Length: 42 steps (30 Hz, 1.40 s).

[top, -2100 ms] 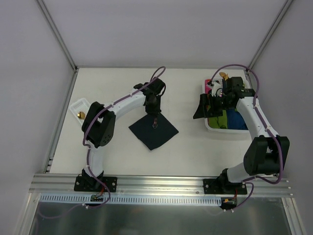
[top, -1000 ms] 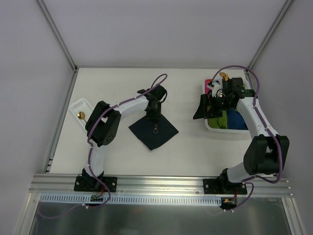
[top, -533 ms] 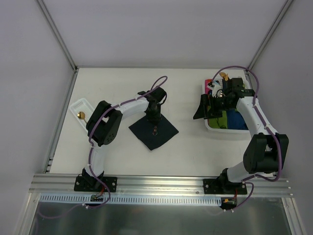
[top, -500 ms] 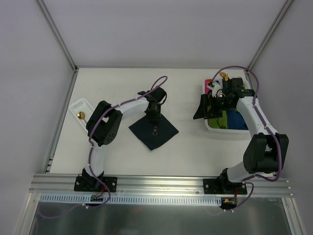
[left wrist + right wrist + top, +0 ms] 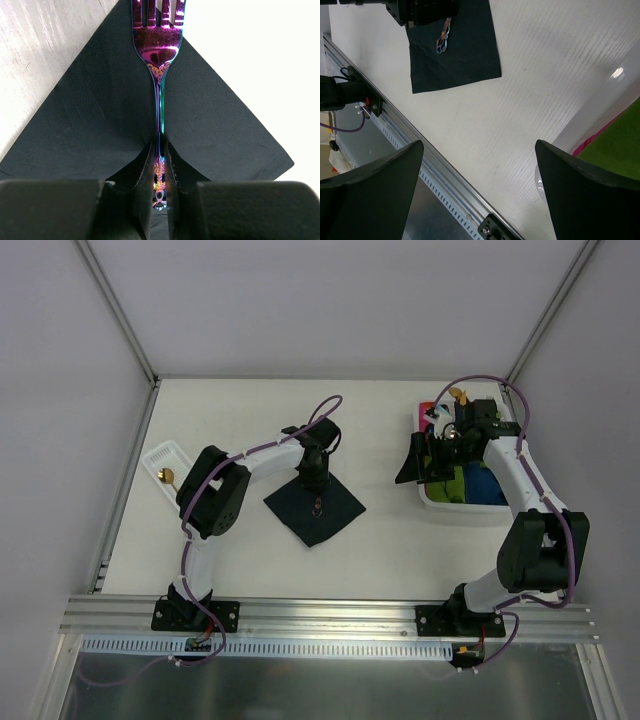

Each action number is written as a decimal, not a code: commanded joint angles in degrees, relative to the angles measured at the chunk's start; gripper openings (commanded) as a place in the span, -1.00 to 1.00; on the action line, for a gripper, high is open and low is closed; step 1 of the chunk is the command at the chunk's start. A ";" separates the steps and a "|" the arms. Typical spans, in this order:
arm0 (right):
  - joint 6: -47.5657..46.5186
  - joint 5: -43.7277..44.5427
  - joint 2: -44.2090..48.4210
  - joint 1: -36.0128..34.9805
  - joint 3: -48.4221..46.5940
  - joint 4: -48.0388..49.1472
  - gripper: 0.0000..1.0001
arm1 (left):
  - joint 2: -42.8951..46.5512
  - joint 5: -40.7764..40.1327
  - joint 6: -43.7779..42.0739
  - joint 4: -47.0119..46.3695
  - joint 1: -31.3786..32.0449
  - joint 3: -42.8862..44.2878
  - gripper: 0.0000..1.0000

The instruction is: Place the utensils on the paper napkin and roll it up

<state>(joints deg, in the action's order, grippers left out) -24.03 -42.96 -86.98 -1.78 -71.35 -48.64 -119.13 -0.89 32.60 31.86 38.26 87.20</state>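
Stood narrow about the handle of the fork [image 5: 159, 75] at the left gripper [image 5: 159, 172], over the napkin [image 5: 85, 130]; pinching or barely clear, could not tell. Gaped wide at the right gripper [image 5: 477, 150], well right of the napkin, by a bin [image 5: 440, 503]. Left the spoon [image 5: 166, 476] well left of the napkin, in a white tray [image 5: 158, 453].

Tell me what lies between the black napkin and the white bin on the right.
Nothing but bare white tabletop lies between the paper napkin and the white bin; the top view shows that stretch plainly.
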 commanded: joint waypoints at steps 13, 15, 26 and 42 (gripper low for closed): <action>0.65 -2.39 -0.12 0.73 -0.63 -0.05 0.98 | 2.50 -0.52 0.09 0.22 0.50 -0.36 -1.00; 0.74 -2.39 0.05 0.90 -0.63 -0.05 0.98 | 3.46 -0.52 0.18 0.31 0.50 -0.10 -1.00; 0.92 -2.57 0.14 1.08 -0.54 -0.05 0.98 | 5.75 -1.92 0.80 0.84 0.67 -0.10 -1.00; 0.83 -2.66 -0.21 1.25 -0.19 0.04 0.98 | 5.84 -2.19 1.33 0.84 1.55 -2.21 -1.00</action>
<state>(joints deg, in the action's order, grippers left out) -23.40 -44.21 -86.98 -0.95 -71.35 -48.64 -116.03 -2.02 33.50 32.16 39.07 85.34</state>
